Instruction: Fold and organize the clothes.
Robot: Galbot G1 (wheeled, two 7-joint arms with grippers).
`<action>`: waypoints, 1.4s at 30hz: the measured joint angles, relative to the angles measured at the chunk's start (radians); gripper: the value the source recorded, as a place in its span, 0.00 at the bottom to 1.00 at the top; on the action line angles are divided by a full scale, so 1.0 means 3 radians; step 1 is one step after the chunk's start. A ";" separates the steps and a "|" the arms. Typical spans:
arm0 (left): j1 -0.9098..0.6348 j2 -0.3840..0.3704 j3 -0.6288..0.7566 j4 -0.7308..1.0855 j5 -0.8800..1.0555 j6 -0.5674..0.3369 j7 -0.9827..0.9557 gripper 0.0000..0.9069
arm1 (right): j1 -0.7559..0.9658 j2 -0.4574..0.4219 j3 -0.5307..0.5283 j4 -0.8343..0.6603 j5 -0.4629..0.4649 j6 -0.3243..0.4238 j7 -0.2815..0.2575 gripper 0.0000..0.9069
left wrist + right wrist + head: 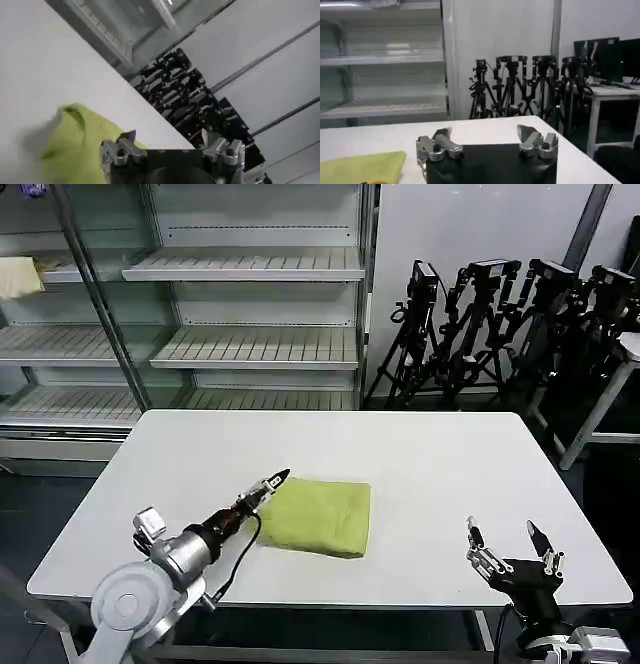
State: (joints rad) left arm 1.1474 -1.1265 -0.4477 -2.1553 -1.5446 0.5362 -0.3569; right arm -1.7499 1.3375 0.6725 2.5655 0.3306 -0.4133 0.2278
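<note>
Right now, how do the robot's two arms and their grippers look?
The left arm has rounded silver-grey joints, a loose black cable and a dark wrist tapering to the slim left gripper. The right gripper is black, with silver jointed finger bases and dark pointed tips.

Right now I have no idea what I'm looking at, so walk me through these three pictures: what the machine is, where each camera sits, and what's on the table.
This is a two-armed robot. The wide picture comes from a camera on its head, looking down at a white table. The other two come from cameras on its wrists, each looking out past its own claw.

On the table lies one lime-green T-shirt, already folded into a compact rectangle.

The left gripper reaches in over the shirt's far-left corner; its fingers stand apart, holding nothing. The right gripper waits, open and empty, at the table's near-right edge.

Behind stand shelves and black tripods.
</note>
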 measured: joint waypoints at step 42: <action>0.1158 0.0020 -0.0018 -0.0687 0.3731 -0.0757 0.0245 1.00 | 0.0019 0.0099 -0.0253 -0.0068 -0.0579 0.0450 -0.0044 1.00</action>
State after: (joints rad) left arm 1.4949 -1.1205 -0.4531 -2.3616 -0.4252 0.3091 -0.2834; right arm -1.7442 1.3671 0.5966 2.5452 0.1570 -0.2782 0.2145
